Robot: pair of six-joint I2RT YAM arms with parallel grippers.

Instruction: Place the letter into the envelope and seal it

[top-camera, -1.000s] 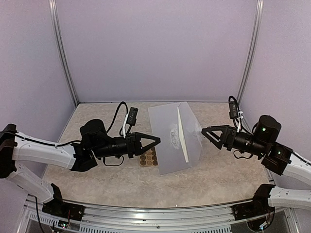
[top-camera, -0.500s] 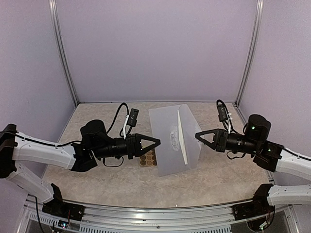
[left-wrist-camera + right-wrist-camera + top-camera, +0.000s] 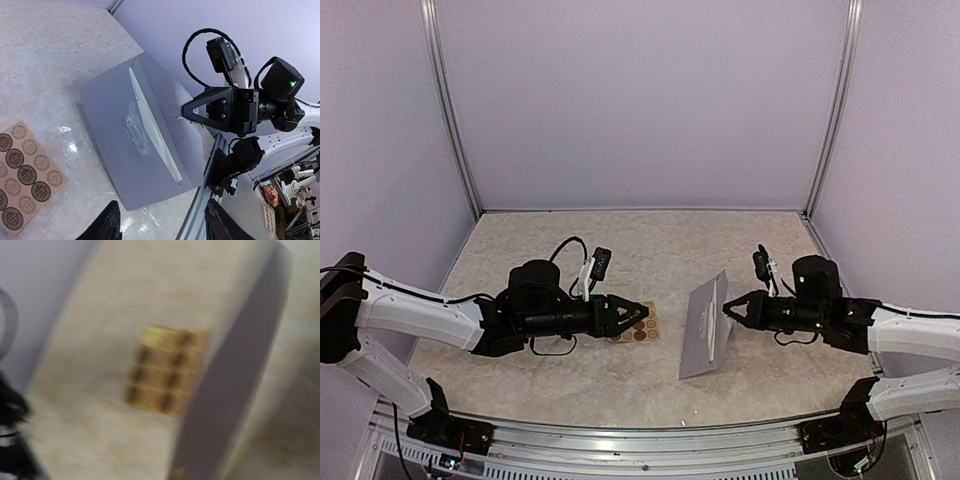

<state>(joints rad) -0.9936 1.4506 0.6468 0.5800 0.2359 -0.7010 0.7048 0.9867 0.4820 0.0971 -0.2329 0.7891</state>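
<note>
Pinching the tilted envelope [image 3: 704, 335], the right claw [image 3: 726, 309] holds its edge — left claw [image 3: 642, 314] spread apart.

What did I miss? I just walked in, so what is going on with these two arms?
The right gripper pinches one edge of the grey envelope and holds it tilted up off the table. A white strip, probably the letter, shows along the envelope's fold. The left gripper is open and hovers over the tan sticker sheet. No sticker shows on the envelope, so it looks unsealed.
</note>
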